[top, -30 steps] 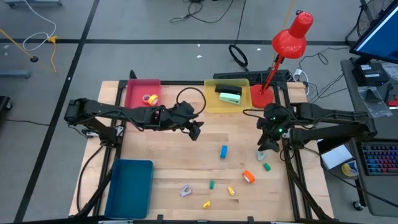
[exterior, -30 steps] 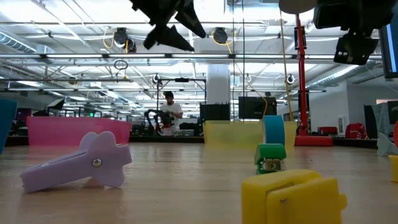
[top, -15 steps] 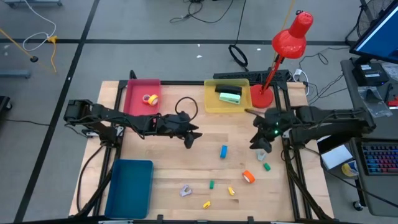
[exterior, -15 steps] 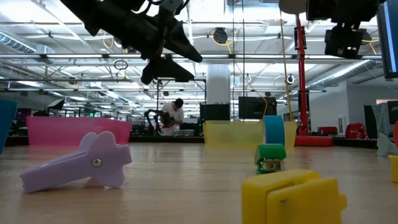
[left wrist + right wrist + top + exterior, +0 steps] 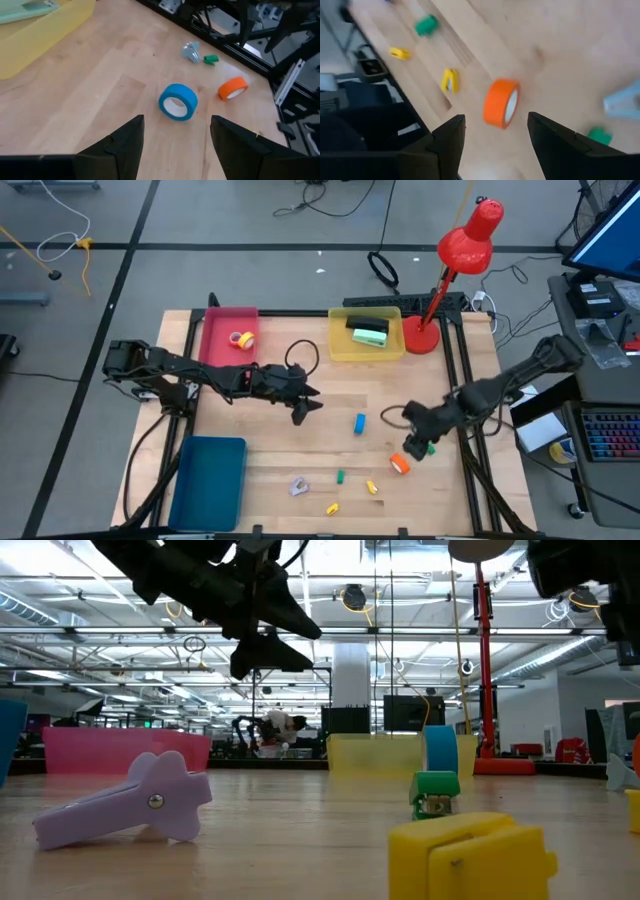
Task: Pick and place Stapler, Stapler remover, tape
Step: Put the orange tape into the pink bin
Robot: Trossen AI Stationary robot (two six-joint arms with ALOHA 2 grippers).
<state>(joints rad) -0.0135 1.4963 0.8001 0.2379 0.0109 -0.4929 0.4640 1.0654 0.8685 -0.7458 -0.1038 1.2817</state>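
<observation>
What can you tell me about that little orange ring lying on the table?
The orange tape roll is a small ring with a bright orange outer band and a pale inner core around an open hole. It stands on its edge on the bare wooden table, near the right-hand side, touching nothing else. A green block and a small yellow piece lie close by. The right claw is moving well above it, fingers open, not gripping it.

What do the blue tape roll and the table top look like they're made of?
Blue tape roll: seemingly matte paper-type tape wound on a pale inner core; no gloss shows. Table top: light wood, with visible grain and plank seams, satin finish.
</observation>
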